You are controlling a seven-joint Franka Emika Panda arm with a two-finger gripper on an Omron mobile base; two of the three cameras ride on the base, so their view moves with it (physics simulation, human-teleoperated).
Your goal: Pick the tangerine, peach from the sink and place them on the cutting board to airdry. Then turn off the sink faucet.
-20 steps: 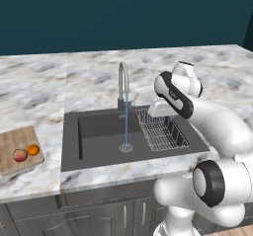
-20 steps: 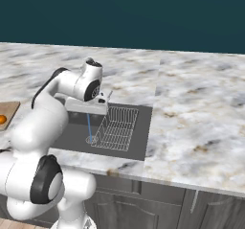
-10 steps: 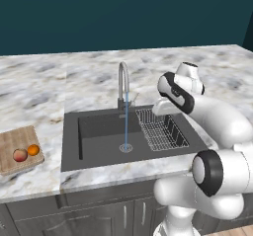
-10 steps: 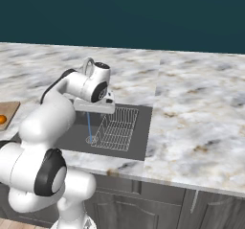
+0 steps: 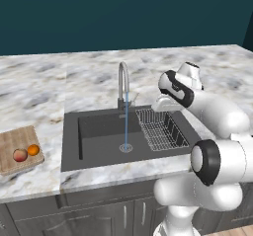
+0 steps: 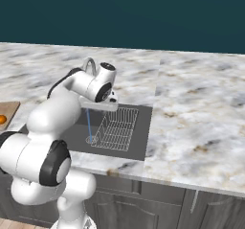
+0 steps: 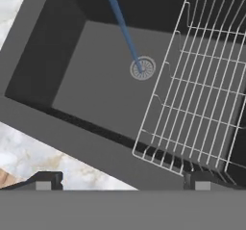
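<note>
Gripper [image 7: 120,180] open wide, nothing between the fingertips; positioned above the sink [image 5: 99,131], over the wire rack [image 5: 160,129], camera looking down into the basin. Empty jaws fit the remaining step: no more fruit to carry, only the tap to shut.

Basin holds no fruit. Drain [image 7: 142,68] visible at the centre, with a thin blue stream of water [image 5: 126,124] falling onto it from the faucet [image 5: 122,84]. Water running, so faucet not yet off.

Faucet standing at the back edge of the sink, just left of the hand in the left base view. Hand raised near spout height, likely staged for a reach toward the faucet; handle too small to make out.

Cutting board [image 5: 12,143] on the counter [image 5: 197,62], well apart to the left of the sink. Peach [image 5: 20,155] and tangerine [image 5: 33,150] resting on it side by side, near its front edge, out of the wet basin to dry.
</note>
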